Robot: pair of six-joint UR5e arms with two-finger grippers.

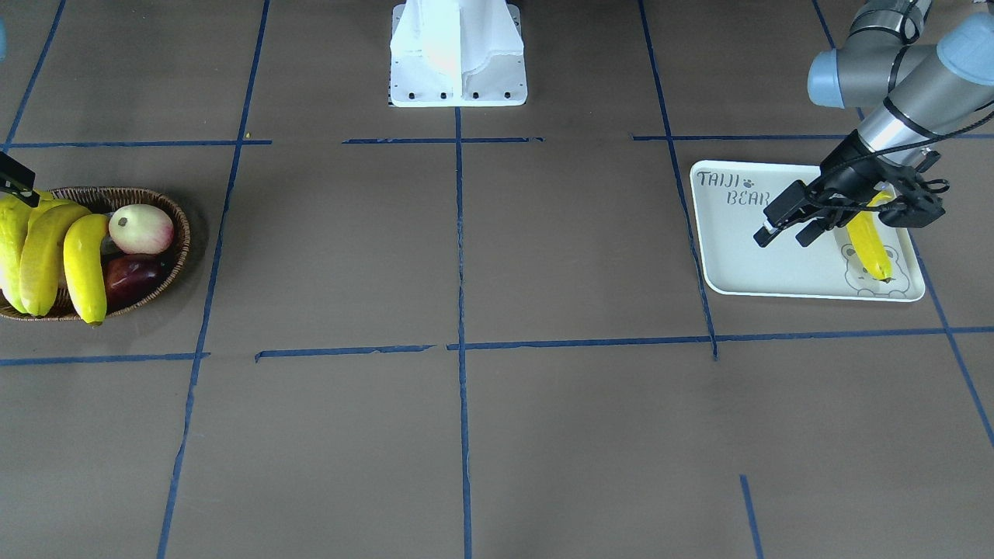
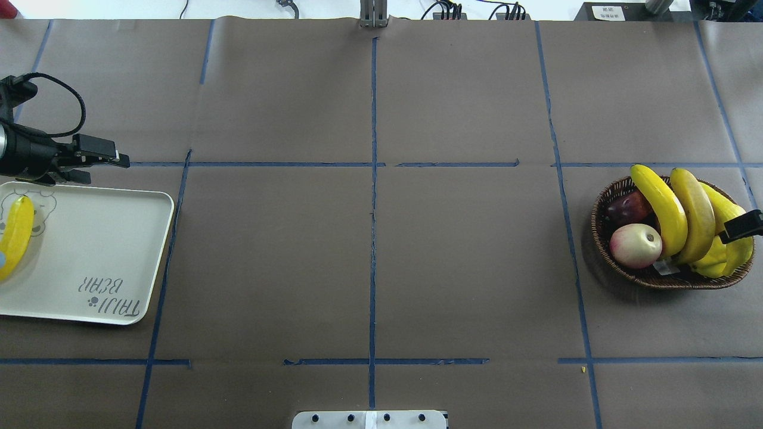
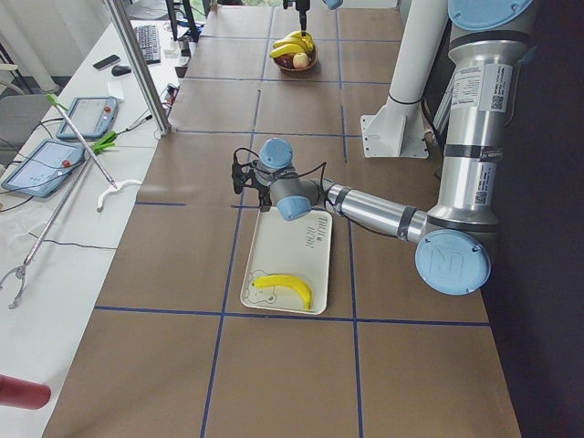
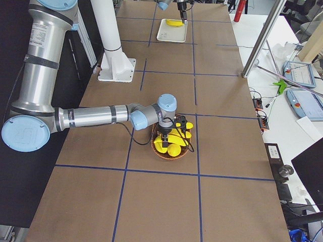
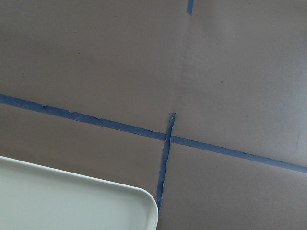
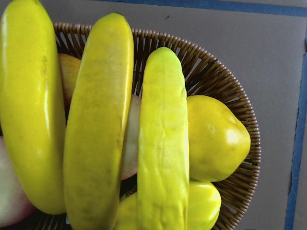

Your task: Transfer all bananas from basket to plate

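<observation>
Left fingers spread empty beside the plate bearing one banana.

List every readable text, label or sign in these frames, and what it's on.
"TAIJI BEAR": printed on the plate, next to a paw mark; it appears upside down in the overhead view.
Sticker on the left arm: too small to read.
Sticker on the right arm: too small to read.
Label on the box at the table's far edge: blurred, unreadable.
</observation>
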